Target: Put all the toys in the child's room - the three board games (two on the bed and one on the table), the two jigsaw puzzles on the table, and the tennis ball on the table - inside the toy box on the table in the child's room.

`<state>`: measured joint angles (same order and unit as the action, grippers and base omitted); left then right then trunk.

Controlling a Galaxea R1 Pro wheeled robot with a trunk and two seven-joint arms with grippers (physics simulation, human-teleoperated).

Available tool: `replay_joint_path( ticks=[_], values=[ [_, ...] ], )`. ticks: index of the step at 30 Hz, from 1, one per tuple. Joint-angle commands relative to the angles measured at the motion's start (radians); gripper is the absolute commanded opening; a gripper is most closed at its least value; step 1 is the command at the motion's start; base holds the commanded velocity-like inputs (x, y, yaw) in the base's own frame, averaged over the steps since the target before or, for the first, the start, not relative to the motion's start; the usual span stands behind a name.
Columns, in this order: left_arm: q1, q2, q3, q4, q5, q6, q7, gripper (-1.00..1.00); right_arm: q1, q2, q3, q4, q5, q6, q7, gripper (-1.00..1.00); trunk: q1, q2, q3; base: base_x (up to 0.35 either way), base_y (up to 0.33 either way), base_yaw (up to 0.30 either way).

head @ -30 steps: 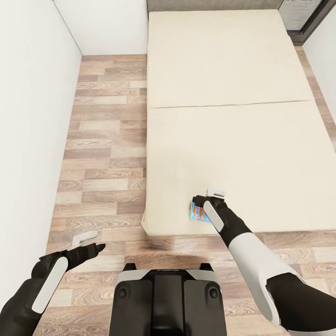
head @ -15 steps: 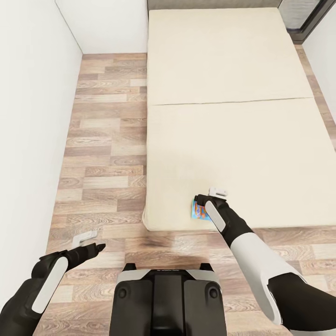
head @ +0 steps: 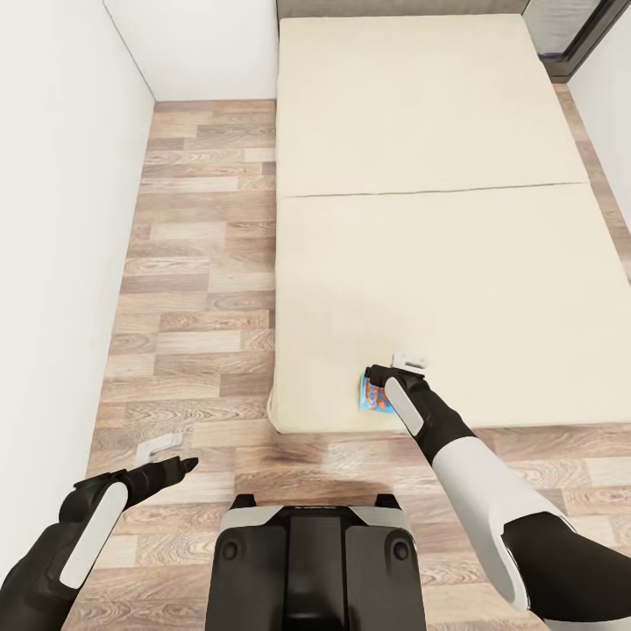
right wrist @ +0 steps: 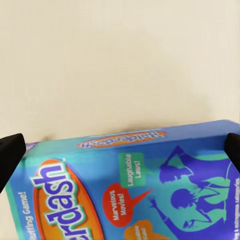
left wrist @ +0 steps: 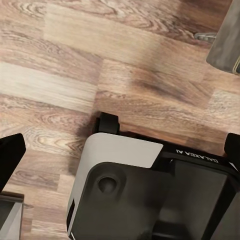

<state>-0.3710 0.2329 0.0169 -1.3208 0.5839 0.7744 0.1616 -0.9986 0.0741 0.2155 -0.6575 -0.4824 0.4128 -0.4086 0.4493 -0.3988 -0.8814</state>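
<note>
My right gripper (head: 392, 372) straddles the small blue board game (right wrist: 130, 185), jaws wide apart and holding it between the fingers.

**Right arm stretched forward, left arm held low to the side**

The right arm (head: 478, 491) reaches forward and slightly inward from the shoulder, white forearm leading into a dark wrist. Its gripper (head: 394, 368) sits at the far end of the reach, fingers spread apart, the dark fingertips (right wrist: 11, 150) showing at opposite edges of the right wrist view. The left arm (head: 61, 548) is bent and kept low at the robot's left side, wrist turned inward. Its gripper (head: 171, 454) points forward with two dark fingers set apart, open. The dark base (head: 314, 561) sits between both arms.
</note>
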Motion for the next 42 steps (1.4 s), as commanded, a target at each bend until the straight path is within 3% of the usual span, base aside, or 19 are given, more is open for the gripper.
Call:
replay_joint_path(
  ticks=[1,42],
  values=[
    [0.0,0.0,0.0,-0.001,0.011,0.004,0.009,1.0,0.0,-0.001,0.004,0.073,-0.016,0.003,-0.01,1.0,0.001,-0.001,-0.001,-0.073,0.0,0.0],
    [0.0,0.0,0.0,-0.001,0.01,0.003,0.009,1.0,0.0,-0.002,0.005,0.073,-0.016,0.003,-0.01,1.0,0.001,-0.001,-0.001,-0.053,0.0,0.0]
  ],
)
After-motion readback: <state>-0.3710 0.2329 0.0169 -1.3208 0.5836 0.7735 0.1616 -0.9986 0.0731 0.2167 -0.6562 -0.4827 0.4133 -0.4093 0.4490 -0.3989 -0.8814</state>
